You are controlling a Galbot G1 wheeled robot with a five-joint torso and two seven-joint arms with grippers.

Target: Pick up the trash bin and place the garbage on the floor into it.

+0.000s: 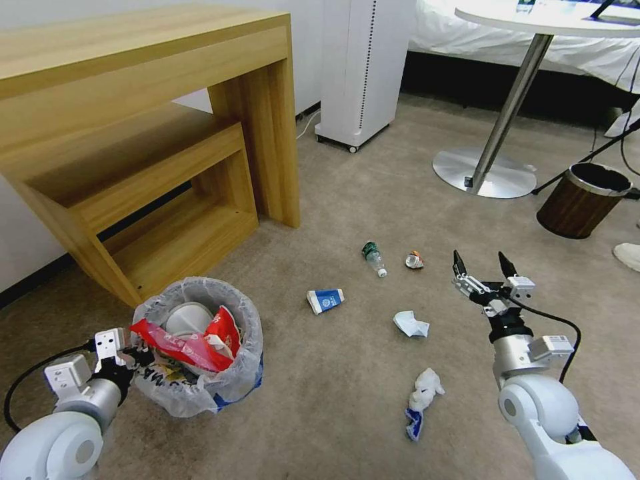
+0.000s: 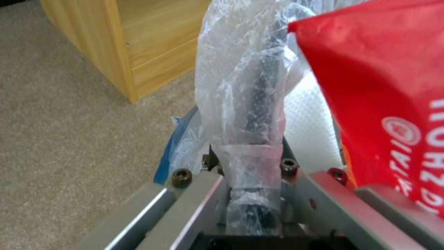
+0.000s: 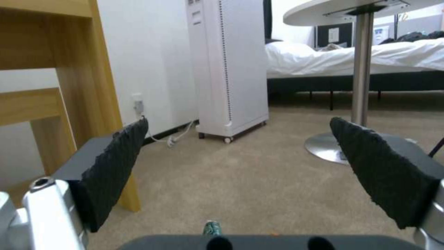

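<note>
- The trash bin (image 1: 200,347) is seen at the left, just in front of the wooden desk (image 1: 147,133). Its rim is pinched by the left gripper (image 1: 130,352), whose fingers are pressed together on the crinkly bag-lined edge, presumably so the bin can be carried along to the litter.
- The bin is lined with translucent white plastic, a blue patch is shown low on its side, and it is already part-filled with a red wrapper (image 1: 180,343) and white items.
- On the floor to the right, well apart from the bin, the garbage is scattered: a blue-white carton (image 1: 325,300), a green-label bottle (image 1: 374,258), a crushed cup (image 1: 414,260), crumpled paper (image 1: 411,324) and a white wad (image 1: 425,390).
- The right gripper (image 1: 481,265) is held above the floor near the cup, its fingers spread wide with nothing between them, seemingly readied for a pick.
</note>
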